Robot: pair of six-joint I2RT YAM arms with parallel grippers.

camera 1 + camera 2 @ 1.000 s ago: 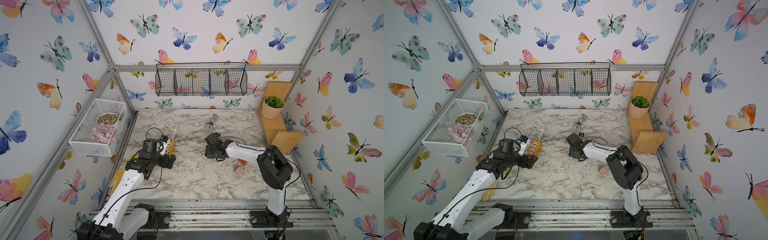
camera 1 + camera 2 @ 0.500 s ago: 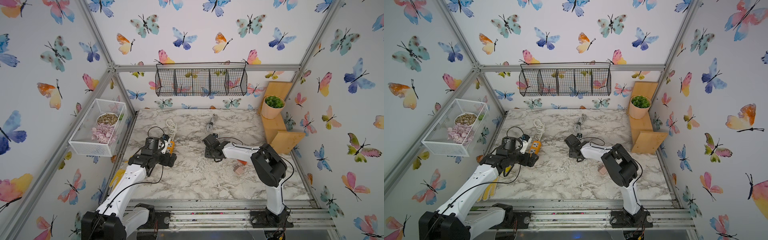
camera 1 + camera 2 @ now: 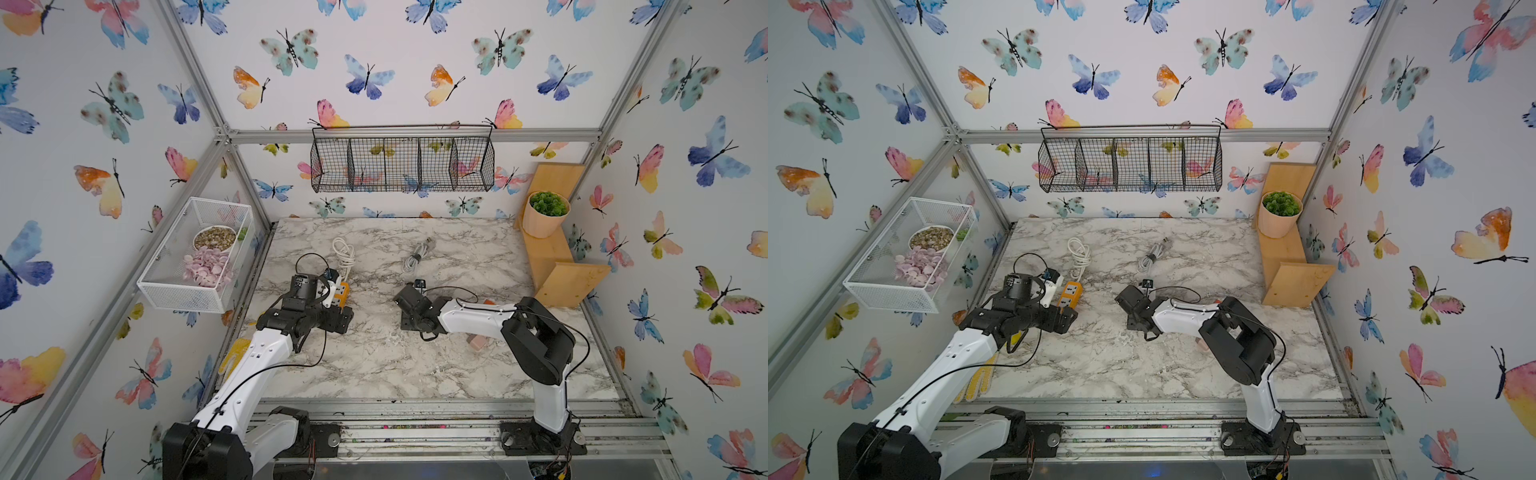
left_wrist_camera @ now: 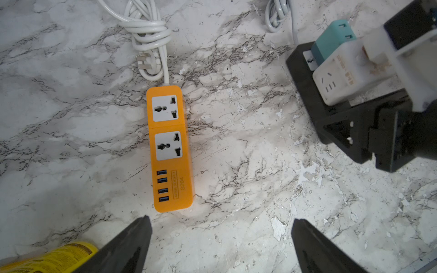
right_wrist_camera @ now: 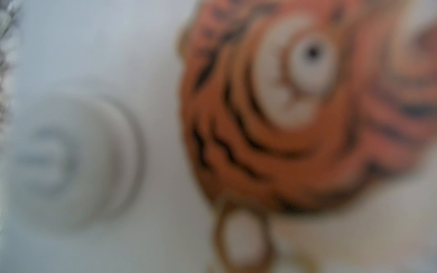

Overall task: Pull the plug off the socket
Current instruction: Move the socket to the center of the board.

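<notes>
A white cube socket (image 4: 343, 78) and a teal plug (image 4: 331, 42) sit side by side in a black power strip. In both top views they are hidden at my right gripper, well right of the orange power strip (image 3: 344, 293) (image 3: 1069, 293), whose two sockets are empty in the left wrist view. My left gripper (image 4: 221, 236) is open over bare marble just short of the strip's USB end, apart from the cube, holding nothing. My right gripper (image 3: 409, 318) is folded back mid-table; its jaws show by the white cube in the left wrist view. The right wrist view is a blur of orange and black stripes.
The strip's coiled white cord (image 3: 344, 253) and a grey coiled cable (image 3: 415, 257) lie further back. A pink block (image 3: 476, 343) lies under the right arm. A wooden shelf with a plant pot (image 3: 544, 214) stands at the right, and a yellow glove (image 3: 976, 382) lies at the table's left edge.
The right arm's elbow has shifted slightly left. The left arm has barely moved, and its jaws stay wide apart.
</notes>
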